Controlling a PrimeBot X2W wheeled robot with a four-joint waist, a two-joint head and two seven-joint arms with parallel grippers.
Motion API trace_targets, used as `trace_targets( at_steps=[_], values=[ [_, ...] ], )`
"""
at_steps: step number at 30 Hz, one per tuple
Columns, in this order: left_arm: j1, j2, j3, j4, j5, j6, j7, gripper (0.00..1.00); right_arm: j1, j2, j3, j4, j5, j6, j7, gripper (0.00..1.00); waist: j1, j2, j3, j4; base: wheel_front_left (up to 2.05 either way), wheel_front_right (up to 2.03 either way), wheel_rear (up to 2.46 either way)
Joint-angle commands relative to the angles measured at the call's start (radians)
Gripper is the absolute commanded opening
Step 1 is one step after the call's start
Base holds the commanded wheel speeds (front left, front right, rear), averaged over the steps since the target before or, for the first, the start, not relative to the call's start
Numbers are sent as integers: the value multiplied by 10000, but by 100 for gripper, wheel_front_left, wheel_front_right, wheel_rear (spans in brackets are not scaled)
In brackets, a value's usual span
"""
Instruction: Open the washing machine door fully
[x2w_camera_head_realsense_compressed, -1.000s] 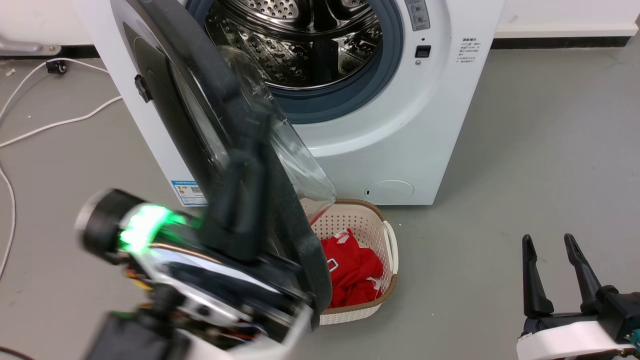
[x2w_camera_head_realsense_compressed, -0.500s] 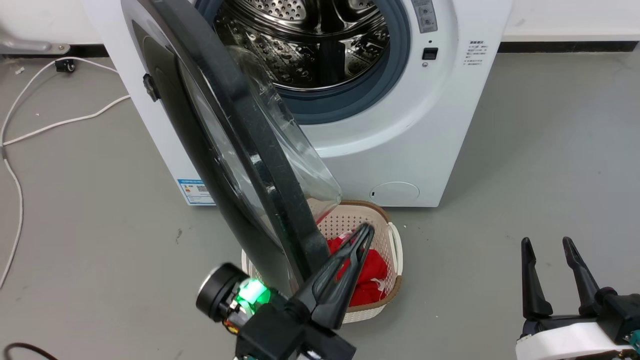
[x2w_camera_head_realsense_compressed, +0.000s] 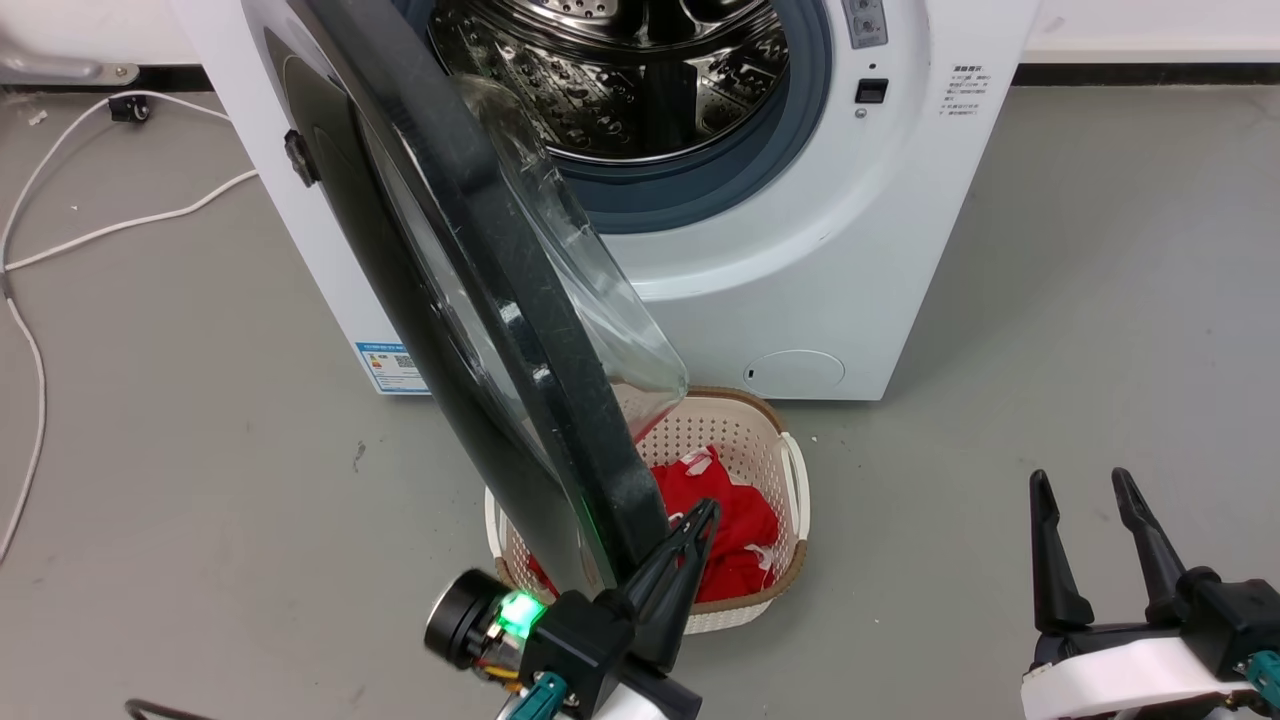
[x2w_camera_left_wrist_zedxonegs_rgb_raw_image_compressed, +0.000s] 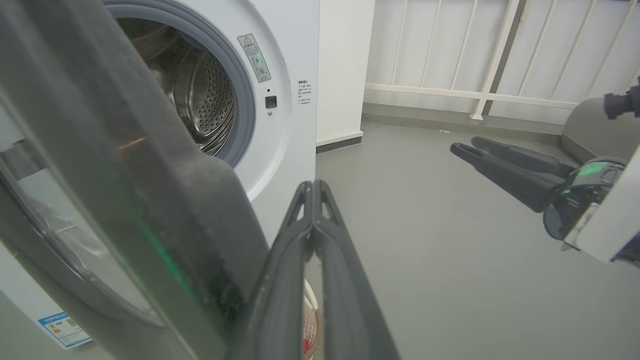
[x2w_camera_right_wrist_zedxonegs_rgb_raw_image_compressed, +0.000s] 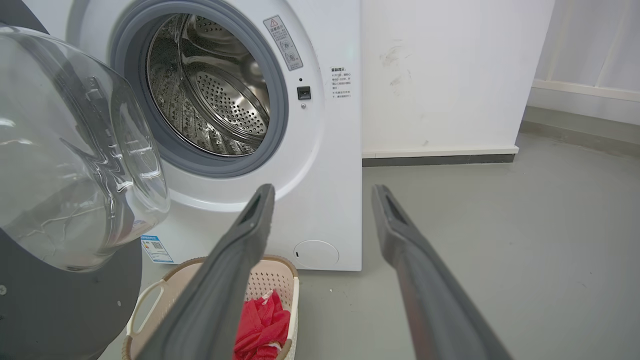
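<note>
The washing machine door (x2w_camera_head_realsense_compressed: 480, 230) stands swung well out from the white machine (x2w_camera_head_realsense_compressed: 880, 250), its black rim edge-on to me and its clear glass bowl (x2w_camera_head_realsense_compressed: 600, 310) bulging to the right. The steel drum (x2w_camera_head_realsense_compressed: 640, 90) lies exposed behind it. My left gripper (x2w_camera_head_realsense_compressed: 708, 510) is shut with nothing in it, just right of the door's lower edge. In the left wrist view the left gripper (x2w_camera_left_wrist_zedxonegs_rgb_raw_image_compressed: 312, 184) is shut, with the door (x2w_camera_left_wrist_zedxonegs_rgb_raw_image_compressed: 150, 200) close on its left. My right gripper (x2w_camera_head_realsense_compressed: 1080, 480) stands open at the lower right, far from the door. In the right wrist view the right gripper (x2w_camera_right_wrist_zedxonegs_rgb_raw_image_compressed: 322, 190) is open.
A pale laundry basket (x2w_camera_head_realsense_compressed: 790, 480) holding red clothes (x2w_camera_head_realsense_compressed: 730, 510) sits on the grey floor below the door, also seen as the basket (x2w_camera_right_wrist_zedxonegs_rgb_raw_image_compressed: 285, 270). White cables (x2w_camera_head_realsense_compressed: 120, 240) trail over the floor at the left. A white wall and railing (x2w_camera_left_wrist_zedxonegs_rgb_raw_image_compressed: 480, 60) stand to the machine's right.
My left gripper has come off the door's face and dropped to below and right of the door's lower edge. The door's angle looks the same. The right gripper has barely moved.
</note>
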Motion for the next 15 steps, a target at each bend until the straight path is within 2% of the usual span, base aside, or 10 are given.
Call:
trace_targets(
  at_steps=[1, 15],
  values=[
    [-257, -39, 48, 196, -3, 86, -163, 0, -116, 19, -2, 6, 33, -7, -21, 100, 0, 0, 26, -21, 0, 0, 0],
    [-1044, -193, 196, 1358, -206, 642, -811, 0, -89, 19, 74, 131, 133, -7, -21, 100, 0, 0, -32, -126, 0, 0, 0]
  ],
)
